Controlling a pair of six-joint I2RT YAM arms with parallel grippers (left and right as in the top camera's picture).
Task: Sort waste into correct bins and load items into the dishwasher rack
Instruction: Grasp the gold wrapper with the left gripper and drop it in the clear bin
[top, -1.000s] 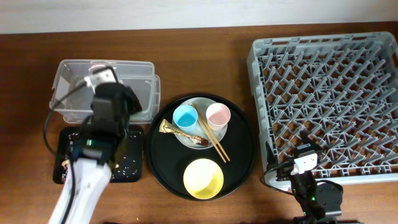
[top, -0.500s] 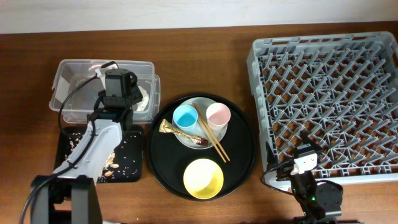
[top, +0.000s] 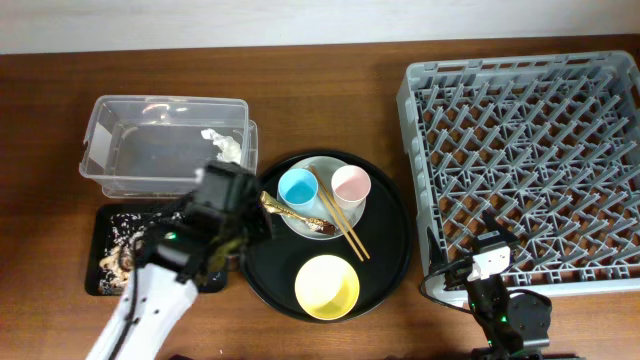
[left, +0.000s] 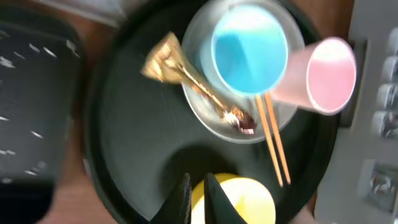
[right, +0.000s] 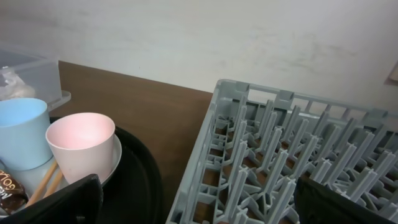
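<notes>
Since the earlier frames, the left arm has been swung off the clear tub (top: 95, 150), where the crumpled tissue (top: 225, 146) is seen, and brought over the round black tray (top: 390, 250) beside the gold-brown wrapper (left: 186, 78), which lies partly on the plate (top: 310, 226). Waste sorting is judged under way, and a descent and pinch on the wrapper are called for next. The left gripper (left: 198, 190) is just beginning to open. The right gripper (right: 196, 186) is held wide open, empty, by the dishwasher rack (top: 520, 150).

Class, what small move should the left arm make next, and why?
Probably lower the left gripper onto the wrapper and grip it: the tissue already lies in the tub, and the wrapper is the only waste on the round tray.
</notes>
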